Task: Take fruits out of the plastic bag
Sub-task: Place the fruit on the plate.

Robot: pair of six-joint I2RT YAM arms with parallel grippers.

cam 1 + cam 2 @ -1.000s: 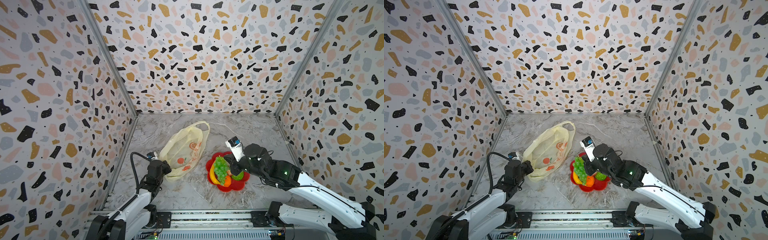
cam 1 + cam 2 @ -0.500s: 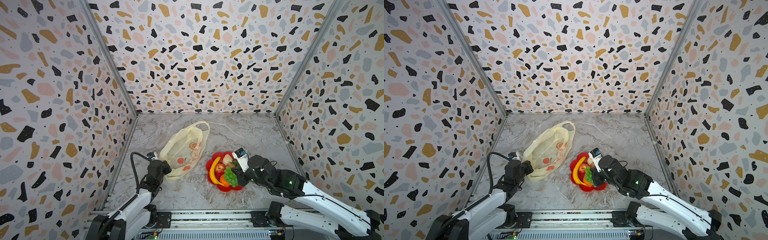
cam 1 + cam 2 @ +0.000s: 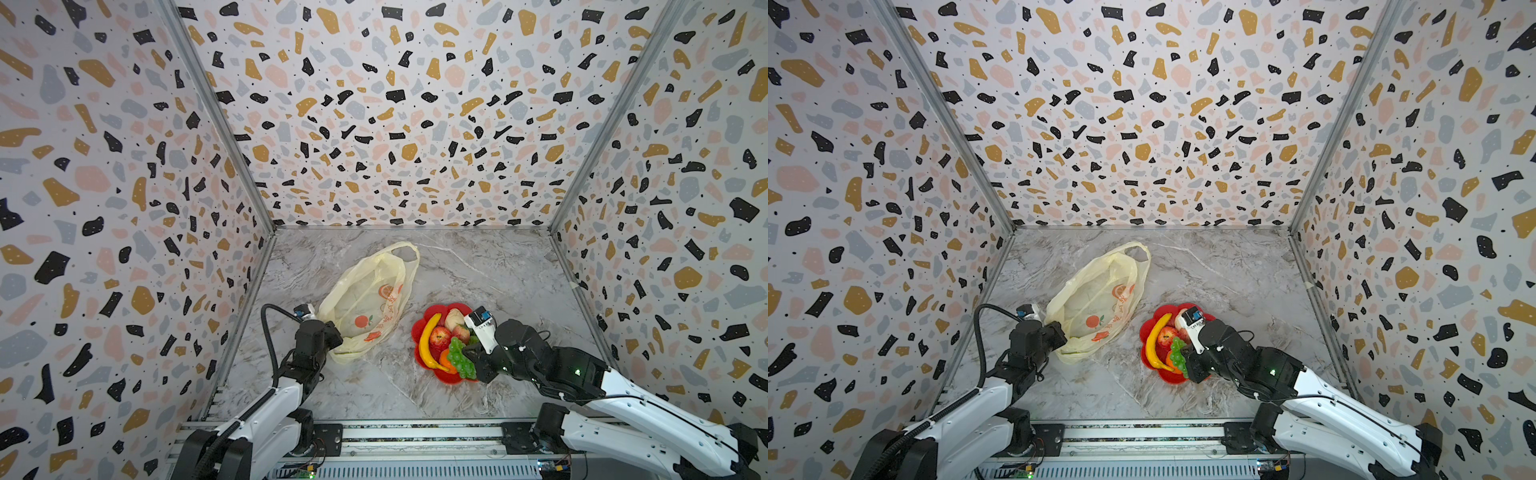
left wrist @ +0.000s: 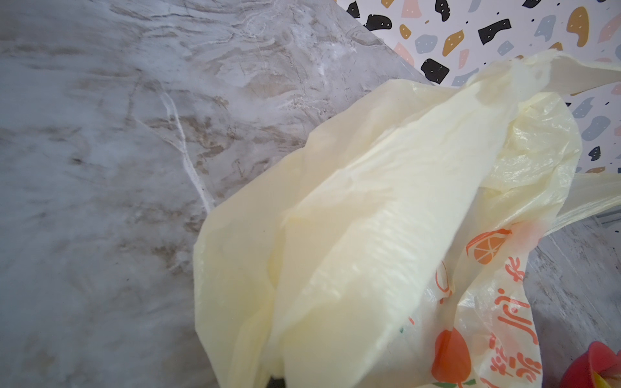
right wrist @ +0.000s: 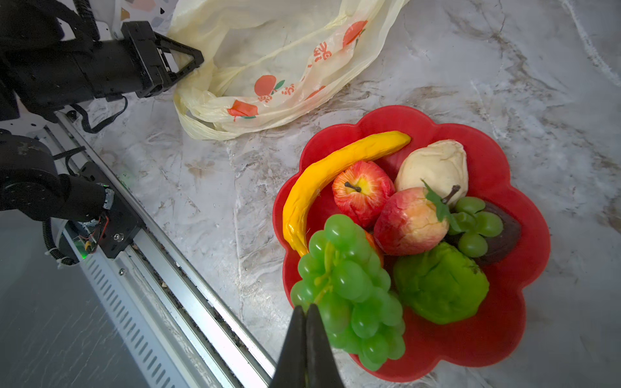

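The pale yellow plastic bag [image 3: 365,299] [image 3: 1096,299] [image 4: 369,235] [image 5: 275,50] lies flat on the marble floor, and no fruit shows in it. My left gripper [image 3: 336,338] [image 3: 1061,332] [image 5: 188,63] is shut on its near edge. The fruits sit on a red flower-shaped plate [image 3: 451,376] [image 5: 504,168]: banana [image 5: 322,174], two apples [image 5: 361,195], beige pear [image 5: 433,164], green citrus [image 5: 440,284], and a small grape bunch [image 5: 473,223]. My right gripper [image 5: 305,307] [image 3: 471,355] is shut on the stem of a large green grape bunch [image 5: 349,289] [image 3: 459,363] [image 3: 1177,353] over the plate's near rim.
Patterned walls close in the floor on the left, back and right. A metal rail [image 5: 188,268] [image 3: 415,432] runs along the front edge, just near the plate. Bare marble [image 3: 478,266] lies behind the plate and bag.
My right gripper has drawn back toward the front right with the large grape bunch, from over the plate's middle to its near rim. The left arm and bag have not moved.
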